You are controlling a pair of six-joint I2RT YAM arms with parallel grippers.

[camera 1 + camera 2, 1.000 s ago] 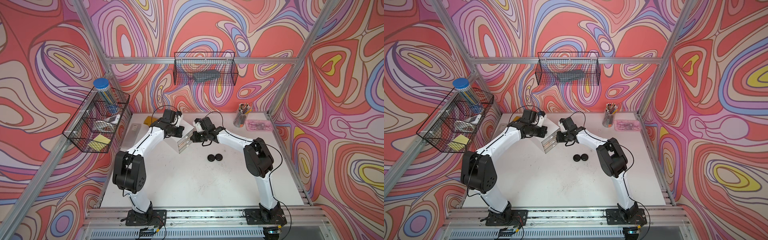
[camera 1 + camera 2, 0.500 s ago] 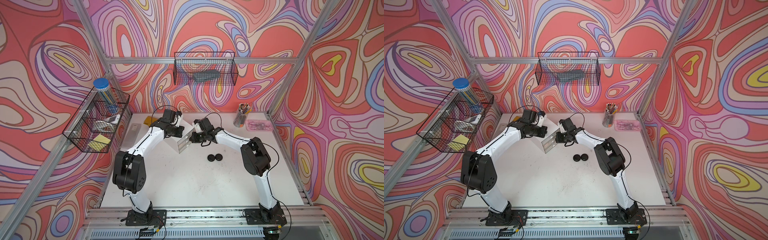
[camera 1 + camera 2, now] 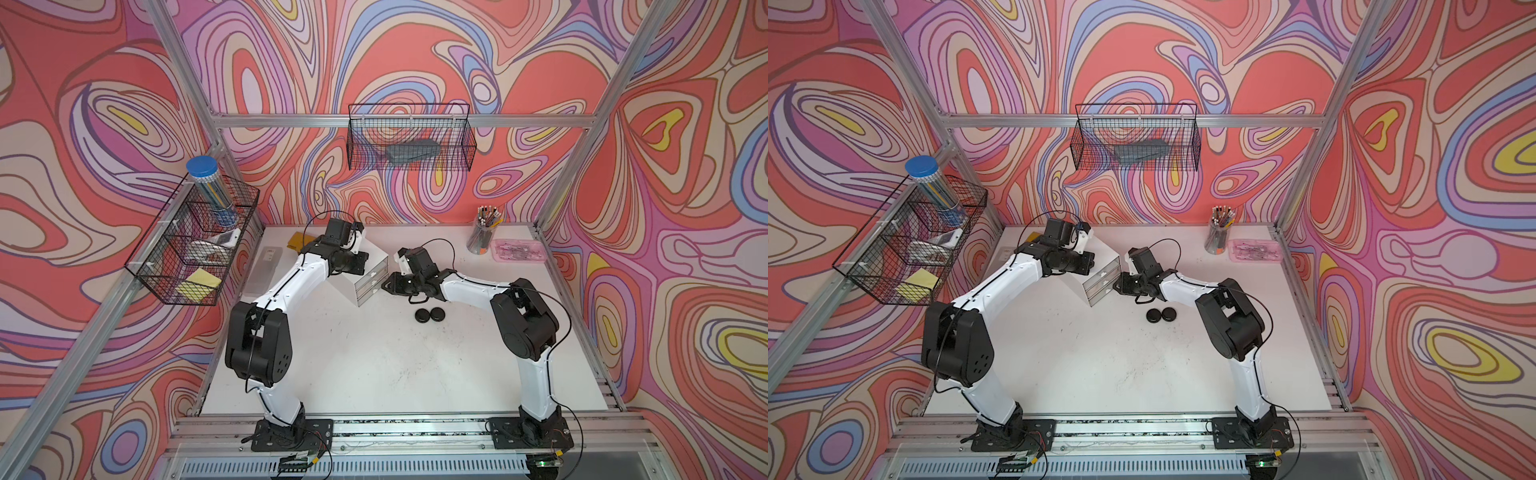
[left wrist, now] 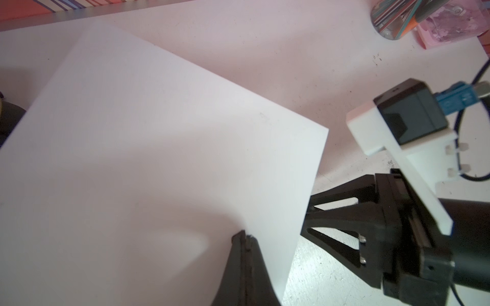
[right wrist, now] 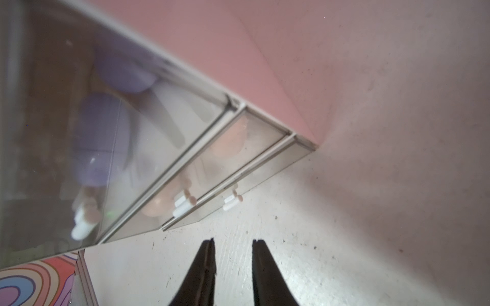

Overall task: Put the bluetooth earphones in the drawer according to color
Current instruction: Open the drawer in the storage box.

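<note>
Two black cases [image 3: 423, 316] remain, 5 o'clock of cabinet [image 3: 371, 281]; left gripper [image 4: 245, 237] closed, right gripper [image 5: 233, 241] part-open, empty; next: pull bottom drawer [image 5: 265, 167].

Cabinet [image 3: 371, 272]: white cube, three clear drawers | lilac cases [image 5: 103, 137]: end drawer | pink cases [image 5: 228, 144]: middle drawer, seemingly, blurred | black cases [image 3: 423, 316]: two, side by side, outside near front
</note>
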